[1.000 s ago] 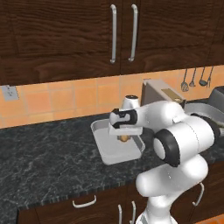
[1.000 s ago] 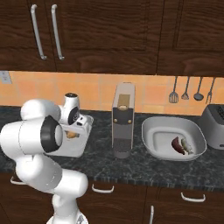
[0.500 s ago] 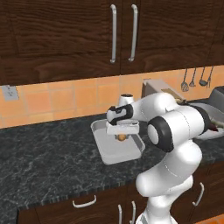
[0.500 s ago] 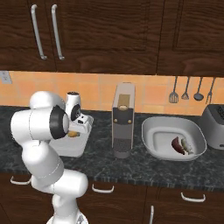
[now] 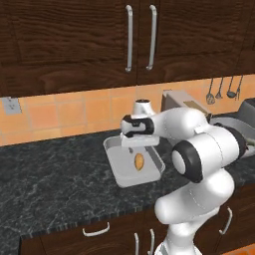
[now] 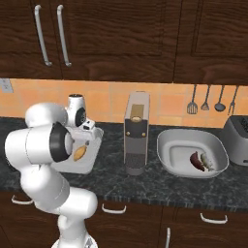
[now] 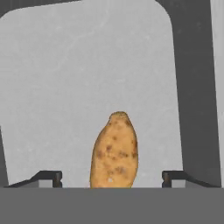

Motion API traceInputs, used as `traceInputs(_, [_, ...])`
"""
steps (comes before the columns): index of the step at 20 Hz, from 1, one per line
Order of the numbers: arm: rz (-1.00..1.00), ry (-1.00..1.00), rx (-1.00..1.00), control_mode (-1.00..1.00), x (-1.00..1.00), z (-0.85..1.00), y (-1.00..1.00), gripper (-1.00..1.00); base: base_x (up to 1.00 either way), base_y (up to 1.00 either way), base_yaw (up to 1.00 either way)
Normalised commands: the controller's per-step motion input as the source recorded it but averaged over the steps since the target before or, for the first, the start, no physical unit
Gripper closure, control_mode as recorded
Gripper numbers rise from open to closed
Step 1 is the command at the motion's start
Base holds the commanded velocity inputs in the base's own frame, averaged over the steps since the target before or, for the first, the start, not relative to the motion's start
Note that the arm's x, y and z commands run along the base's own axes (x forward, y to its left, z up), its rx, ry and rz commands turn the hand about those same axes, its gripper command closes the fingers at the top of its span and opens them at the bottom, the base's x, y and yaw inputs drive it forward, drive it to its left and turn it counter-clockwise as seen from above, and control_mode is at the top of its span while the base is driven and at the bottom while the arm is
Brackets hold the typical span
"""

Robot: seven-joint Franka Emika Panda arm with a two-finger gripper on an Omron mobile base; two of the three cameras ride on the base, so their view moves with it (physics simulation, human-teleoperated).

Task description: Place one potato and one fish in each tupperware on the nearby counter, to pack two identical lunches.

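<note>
In the tupperware [image 7: 65, 65], the potato [image 7: 114, 152] lies between the open tool's [image 7: 111, 177] 2 fingertips [image 7: 48, 177], untouched.

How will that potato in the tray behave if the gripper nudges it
The potato looks rounded and oval, so it would probably roll or skid across the smooth tupperware floor. It seems firm, unlikely to deform. The raised rim should likely stop it.
</note>
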Motion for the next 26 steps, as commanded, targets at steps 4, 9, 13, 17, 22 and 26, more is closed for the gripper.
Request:
traceInputs(4, [0.01, 0.0, -0.02, -1.0, -0.75, 0.24, -0.14, -1.0, 0.0, 0.0, 0.0])
traceInputs(9, [0.01, -0.01, 0.0, -1.0, -1.0, 0.0, -0.42, -1.0, 0.0, 0.0, 0.0])
traceInputs(13, [0.05, 0.0, 0.0, -1.0, -0.86, 0.26, -0.21, -1.0, 0.0, 0.0, 0.0])
traceInputs(17, [0.07, 0.0, 0.0, -1.0, -0.9, 0.95, -0.04, -1.0, 0.0, 0.0, 0.0])
traceInputs(22, [0.11, 0.0, 0.0, -1.0, -0.89, 0.8, -0.22, -1.0, 0.0, 0.0, 0.0])
traceInputs(26, [0.1, 0.0, 0.03, -1.0, -0.84, 0.31, -0.38, -1.0, 0.0, 0.0, 0.0])
